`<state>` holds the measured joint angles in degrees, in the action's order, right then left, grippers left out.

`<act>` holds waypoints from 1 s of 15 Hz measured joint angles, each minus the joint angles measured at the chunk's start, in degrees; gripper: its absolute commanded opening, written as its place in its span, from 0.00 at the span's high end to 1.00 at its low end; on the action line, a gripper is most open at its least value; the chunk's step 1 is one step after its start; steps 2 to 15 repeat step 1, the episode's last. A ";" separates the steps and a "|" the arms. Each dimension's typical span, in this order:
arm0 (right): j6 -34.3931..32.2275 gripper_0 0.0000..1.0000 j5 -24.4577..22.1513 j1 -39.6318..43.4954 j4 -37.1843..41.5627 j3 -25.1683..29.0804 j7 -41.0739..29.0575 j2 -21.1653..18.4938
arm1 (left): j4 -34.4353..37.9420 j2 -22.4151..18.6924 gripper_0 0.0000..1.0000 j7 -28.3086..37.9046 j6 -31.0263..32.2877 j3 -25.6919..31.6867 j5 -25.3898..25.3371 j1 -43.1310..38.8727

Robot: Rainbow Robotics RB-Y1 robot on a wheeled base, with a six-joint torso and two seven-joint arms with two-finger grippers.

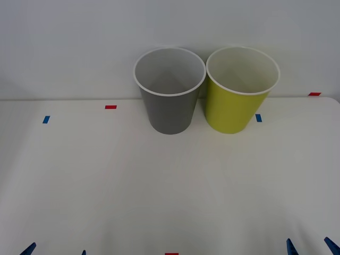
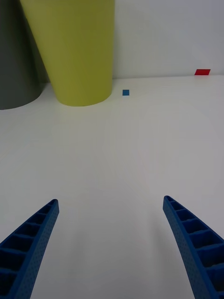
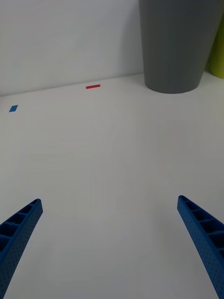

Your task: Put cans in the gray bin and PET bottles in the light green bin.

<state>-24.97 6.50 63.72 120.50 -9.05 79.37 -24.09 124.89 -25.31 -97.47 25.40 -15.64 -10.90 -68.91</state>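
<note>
Bins stand upright at worktop [image 1: 170, 186] rear, gray bin [image 1: 169, 90] touching light green bin [image 1: 240, 90]; you have left gripper [image 1: 56, 251] & right gripper [image 1: 311, 247] both wide open, empty, so take any light, slippery can round its middle.

I count two bins at the top centre of the front view: one gray bin [image 1: 169, 93] and one green bin [image 1: 241, 91], side by side. On the desk [image 1: 170, 191] I count five tape marks: three red, at upper left [image 1: 110, 107], far right [image 1: 314, 94] and bottom centre [image 1: 171, 254], and two blue, at left [image 1: 46, 119] and beside the green bin [image 1: 258, 118]. Two end effectors, left [image 1: 53, 251] and right [image 1: 311, 247], each with two blue fingers spread apart.
</note>
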 measured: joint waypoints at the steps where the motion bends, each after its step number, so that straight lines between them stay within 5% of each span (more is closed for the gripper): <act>1: 0.00 0.24 0.00 0.00 0.00 0.00 0.00 0.00 | 0.00 0.00 0.00 0.00 0.00 0.00 0.00 0.00; 15: 0.00 0.24 0.00 0.00 0.00 0.00 0.00 0.00 | 0.00 0.00 0.00 0.00 0.00 0.00 0.00 0.00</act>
